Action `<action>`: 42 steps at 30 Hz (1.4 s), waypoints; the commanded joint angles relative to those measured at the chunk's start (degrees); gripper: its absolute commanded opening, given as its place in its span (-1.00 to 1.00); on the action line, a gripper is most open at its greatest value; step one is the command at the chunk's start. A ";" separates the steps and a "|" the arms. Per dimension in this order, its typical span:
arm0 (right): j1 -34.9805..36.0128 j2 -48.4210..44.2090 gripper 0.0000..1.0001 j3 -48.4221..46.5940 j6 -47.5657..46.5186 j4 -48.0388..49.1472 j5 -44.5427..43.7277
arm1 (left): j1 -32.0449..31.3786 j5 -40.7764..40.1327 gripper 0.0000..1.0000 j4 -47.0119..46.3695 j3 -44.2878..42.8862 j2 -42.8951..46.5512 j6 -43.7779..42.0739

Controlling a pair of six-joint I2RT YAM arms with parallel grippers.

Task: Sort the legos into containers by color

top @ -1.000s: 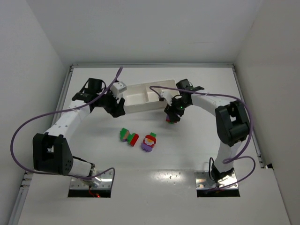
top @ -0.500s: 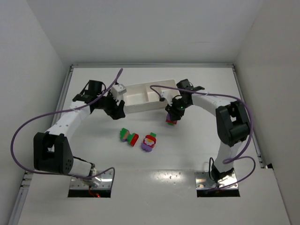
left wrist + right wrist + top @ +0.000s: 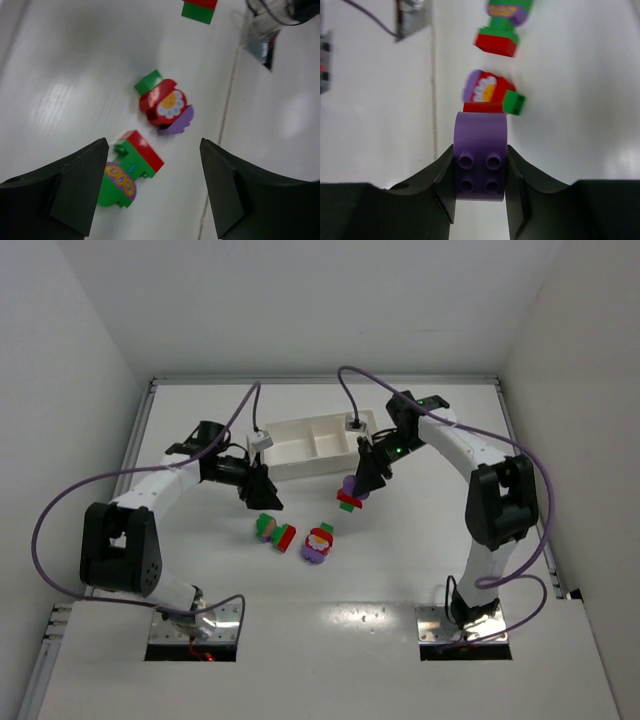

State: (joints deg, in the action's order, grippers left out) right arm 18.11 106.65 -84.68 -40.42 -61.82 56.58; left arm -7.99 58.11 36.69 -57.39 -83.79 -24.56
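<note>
A: Two clumps (image 3: 275, 531) (image 3: 318, 543) lie on the table (image 3: 420, 540), left gripper (image 3: 265, 498) spread open above them.

B: And the right gripper (image 3: 480, 167) pinches the purple brick (image 3: 480, 142) by its flat sides, stack (image 3: 349, 500) hanging near the tray (image 3: 305, 468). Light, stiff, slick, so the joints might pop.

1. The purple lego (image 3: 480, 155) looked like smooth, glossy plastic.
2. The tabletop (image 3: 65, 65) was white and smooth, with a soft sheen.
3. The fingers (image 3: 75, 185) of the left gripper (image 3: 153, 147) looked matt black.
4. The tray (image 3: 310, 466) looked like white plastic.

left clump (image 3: 273, 530) beside right clump (image 3: 318, 543); tray (image 3: 310, 468) behind
</note>
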 commanded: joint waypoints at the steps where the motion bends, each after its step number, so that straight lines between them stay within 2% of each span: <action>1: -0.18 2.50 -0.94 -2.94 -8.33 -11.20 14.50 | -0.88 16.75 0.63 1.55 0.52 -2.78 -2.34; 6: -0.18 5.23 -0.94 -5.13 -13.89 -18.77 18.92 | -1.41 20.02 0.63 2.07 -2.55 -6.12 -2.34; 9: 0.44 5.76 -0.94 -4.62 -13.89 -18.25 20.24 | -2.12 20.03 0.63 2.07 -4.65 -6.74 -1.82; 13: 1.57 8.57 -0.94 -6.45 -13.89 -18.77 22.96 | -6.76 16.35 0.63 1.55 -6.86 -7.27 -0.68; 16: 2.63 9.97 -0.94 -8.65 -13.28 -18.77 23.49 | -9.75 9.68 0.63 -5.46 -7.65 -7.97 3.97; 18: 3.42 10.50 -0.94 -9.71 -12.66 -18.77 24.10 | -11.08 3.89 0.63 -15.00 -5.65 -5.79 10.56; 20: 3.95 11.03 -0.94 -11.02 -12.66 -18.77 24.11 | -12.92 1.40 0.63 -20.75 -5.10 -5.24 16.70; 27: 5.09 11.03 -0.94 -12.08 -12.05 -18.77 24.11 | -14.95 3.42 0.46 -24.82 -8.01 -9.02 20.24; 37: 5.09 14.02 -0.94 -12.70 -12.05 -18.77 24.11 | -16.53 8.77 0.46 -25.35 -8.53 -9.02 19.72; 42: 4.39 15.07 -0.94 -12.70 -12.57 -18.77 24.11 | -16.53 11.50 0.52 -24.56 -7.40 -9.02 18.50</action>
State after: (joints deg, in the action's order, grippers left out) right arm 20.86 120.51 -95.57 -50.78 -78.85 76.44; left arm -23.14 64.90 18.44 -62.89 -93.43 -6.37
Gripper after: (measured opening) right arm 0.373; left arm 0.759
